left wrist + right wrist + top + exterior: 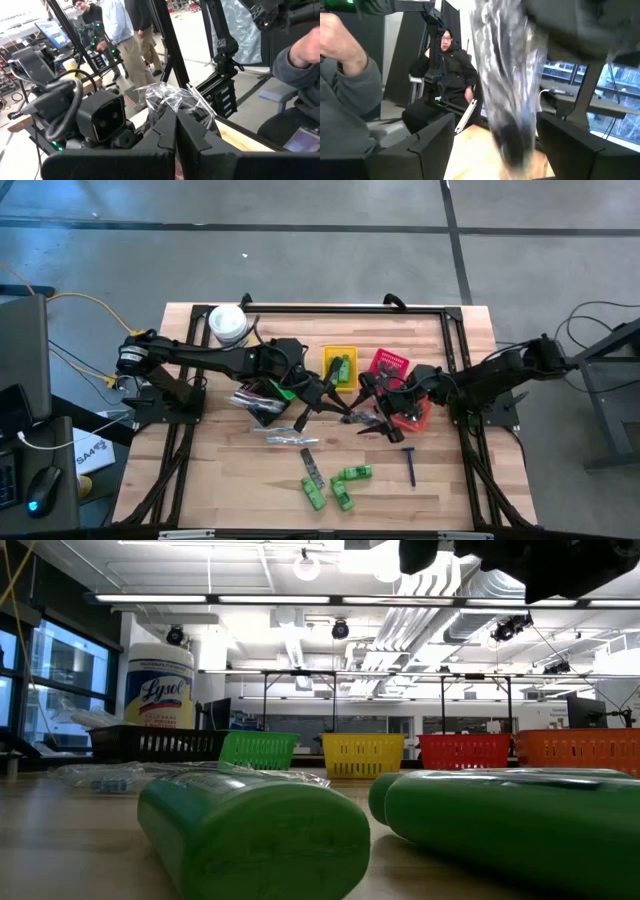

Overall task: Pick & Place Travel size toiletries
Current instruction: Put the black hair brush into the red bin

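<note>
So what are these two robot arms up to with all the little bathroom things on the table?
They are sorting small toiletries into coloured baskets. The left end effector is shut on a clear-wrapped dark item, held above the middle of the table. The right end effector is open right opposite it, with that wrapped item between its fingers, which looks like a handover. Green bottles and a razor wait on the table near the front.

Bright green mini bottles (338, 485) lie on the pale wooden table (220, 470) near a dark comb (310, 464), behind them yellow (341, 363), red (390, 364) and orange (412, 414) baskets and a white, yellow-labelled tub (159, 688).
</note>
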You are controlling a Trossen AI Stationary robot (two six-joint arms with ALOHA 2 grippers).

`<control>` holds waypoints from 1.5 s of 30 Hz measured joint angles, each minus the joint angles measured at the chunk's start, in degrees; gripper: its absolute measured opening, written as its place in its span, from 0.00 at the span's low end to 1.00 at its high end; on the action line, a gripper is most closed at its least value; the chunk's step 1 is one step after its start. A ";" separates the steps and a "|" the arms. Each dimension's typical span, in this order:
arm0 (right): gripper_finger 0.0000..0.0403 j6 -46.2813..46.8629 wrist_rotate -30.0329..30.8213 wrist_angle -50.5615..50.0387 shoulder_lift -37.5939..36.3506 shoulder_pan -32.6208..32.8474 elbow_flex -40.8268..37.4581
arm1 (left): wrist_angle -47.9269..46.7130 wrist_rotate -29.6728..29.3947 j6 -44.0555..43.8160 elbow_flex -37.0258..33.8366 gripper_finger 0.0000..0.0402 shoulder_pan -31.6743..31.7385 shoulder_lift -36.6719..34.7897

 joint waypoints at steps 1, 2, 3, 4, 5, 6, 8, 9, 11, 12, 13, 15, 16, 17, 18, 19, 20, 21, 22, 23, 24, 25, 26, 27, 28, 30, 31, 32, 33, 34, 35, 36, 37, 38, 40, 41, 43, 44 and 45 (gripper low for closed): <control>0.67 -0.28 0.01 0.08 0.30 0.00 0.39 | -0.24 -0.02 0.00 0.00 0.00 0.00 0.17; 0.66 -0.69 0.04 0.01 0.50 0.00 0.64 | -0.65 -0.02 -0.02 -0.03 0.00 0.00 0.27; 0.64 -1.21 0.04 0.04 0.78 0.00 0.88 | -0.80 -0.02 -0.01 -0.09 0.00 0.00 0.30; 0.61 -1.40 0.06 0.08 0.91 0.00 1.00 | -0.87 -0.01 0.00 -0.09 0.00 0.00 0.28; 0.57 -1.50 0.02 -0.02 0.95 0.00 0.99 | -0.97 -0.01 0.00 -0.09 0.00 0.00 0.23; 0.53 -1.55 -0.14 -0.09 0.97 0.00 0.98 | -1.31 0.00 -0.02 -0.07 0.00 0.00 0.19; 0.42 -1.55 -0.26 0.02 0.93 0.00 0.98 | -1.84 -0.01 -0.11 -0.07 0.00 0.00 0.21; 0.35 -1.54 -0.26 0.02 0.81 0.00 0.98 | -1.80 0.00 -0.11 -0.07 0.00 -0.02 0.23; 0.22 -1.65 -0.26 0.02 0.76 0.00 0.98 | -1.67 0.00 -0.07 -0.07 0.00 -0.02 0.23; 0.16 -1.93 -0.28 -0.04 0.75 0.00 0.98 | -1.72 0.00 -0.07 -0.07 0.00 -0.02 0.23; 0.09 -2.37 -0.42 -0.13 0.73 0.00 0.98 | -1.90 0.00 -0.11 -0.07 0.00 -0.02 0.23; 0.06 -2.82 -1.53 -0.40 0.74 -0.15 0.98 | -2.30 0.00 -0.17 -0.07 0.00 -0.02 0.23; 0.06 -2.78 -1.72 -0.48 0.73 -0.17 0.98 | -2.31 0.00 -0.11 -0.07 0.00 -0.02 0.23; 0.06 -2.67 -1.46 -0.80 0.73 -0.17 0.98 | -2.32 -0.02 -0.09 -0.07 0.00 -0.02 0.23; 0.07 -2.69 -0.88 -1.39 0.70 -0.17 1.00 | -2.29 -0.05 -0.07 -0.07 0.00 -0.02 0.23; 0.08 -2.67 -0.38 -2.04 0.66 -0.17 1.01 | -2.38 -0.17 -0.10 -0.07 0.00 -0.02 0.23; 0.08 -2.66 -0.15 -2.65 0.64 -0.22 1.00 | -2.63 -0.26 -0.28 -0.07 0.00 -0.02 0.23; 0.08 -2.60 -0.16 -3.17 0.62 -0.43 1.02 | -3.00 -0.28 -0.86 -0.08 0.00 -0.02 0.24; 0.07 -2.50 -0.37 -3.56 0.62 -0.70 1.02 | -3.17 -0.30 -1.82 -0.09 0.01 -0.02 0.25; 0.06 -2.45 -0.55 -4.09 0.62 -0.98 1.02 | -3.18 -0.34 -3.10 -0.09 0.01 -0.02 0.17; 0.06 -2.46 -0.56 -4.44 0.62 -1.19 1.02 | -3.86 -0.53 -4.41 -0.09 0.03 -0.02 -0.45; 0.06 -2.47 -0.52 -4.60 0.62 -1.43 1.02 | -4.92 -0.67 -5.26 -0.11 0.05 -0.02 -1.23; 0.06 -2.47 -0.51 -4.70 0.62 -1.70 1.02 | -4.83 -0.72 -5.93 -0.10 0.07 -0.02 -1.76; 0.06 -2.41 -0.69 -4.82 0.58 -2.09 1.00 | -5.08 -0.72 -6.07 0.08 0.09 -0.02 -2.51; 0.06 -2.25 -1.10 -5.10 0.38 -2.52 0.98 | -6.63 -0.70 -6.15 0.11 0.11 -0.04 -3.65; 0.06 -2.19 -2.34 -5.16 0.13 -3.13 0.94 | -9.14 -0.62 -7.01 0.11 0.17 -0.06 -5.21; 0.06 -1.98 -2.67 -5.00 0.00 -3.37 0.96 | -10.42 -0.65 -7.50 0.11 0.20 -0.07 -5.99; 0.06 -1.58 -2.87 -5.01 -0.35 -3.59 0.96 | -12.41 -0.67 -7.90 0.04 0.22 -0.07 -6.86; 0.06 -1.32 -2.88 -5.15 -0.69 -3.90 0.96 | -13.59 -0.69 -8.32 0.00 0.25 -0.07 -7.53; 0.06 -1.15 -2.94 -5.33 -1.00 -4.08 0.96 | -14.56 -0.71 -8.90 0.01 0.27 -0.07 -8.29; 0.06 -1.08 -2.94 -5.96 -1.52 -4.28 0.96 | -16.74 -0.77 -9.68 0.02 0.30 -0.07 -9.40; 0.06 -1.04 -2.86 -7.04 -2.22 -4.41 0.96 | -19.93 -1.22 -10.77 0.00 0.31 -0.07 -10.88; 0.06 -1.08 -2.78 -8.47 -3.16 -4.57 0.96 | -22.96 -2.19 -12.36 0.00 0.33 -0.07 -12.22; 0.06 -1.18 -2.43 -10.68 -4.59 -4.72 0.96 | -25.80 -4.08 -13.47 0.13 0.33 -0.28 -13.37; 0.06 -2.08 -0.67 -14.92 -8.05 -4.74 0.94 | -34.25 -10.75 -13.75 -0.21 0.33 -1.82 -16.84; 0.06 -2.89 0.28 -17.40 -10.03 -4.74 0.96 | -36.68 -13.79 -13.82 -0.96 0.32 -2.98 -18.13; 0.06 -4.19 2.11 -23.03 -14.49 -4.74 0.95 | -35.84 -19.83 -14.59 -3.46 0.30 -5.68 -21.66; 0.06 -4.40 3.32 -25.19 -16.47 -4.74 0.94 | -35.98 -22.51 -15.11 -5.30 0.28 -7.10 -23.94; 0.06 -4.61 4.22 -26.95 -18.31 -4.74 0.96 | -35.05 -25.12 -15.36 -7.04 0.26 -8.38 -26.00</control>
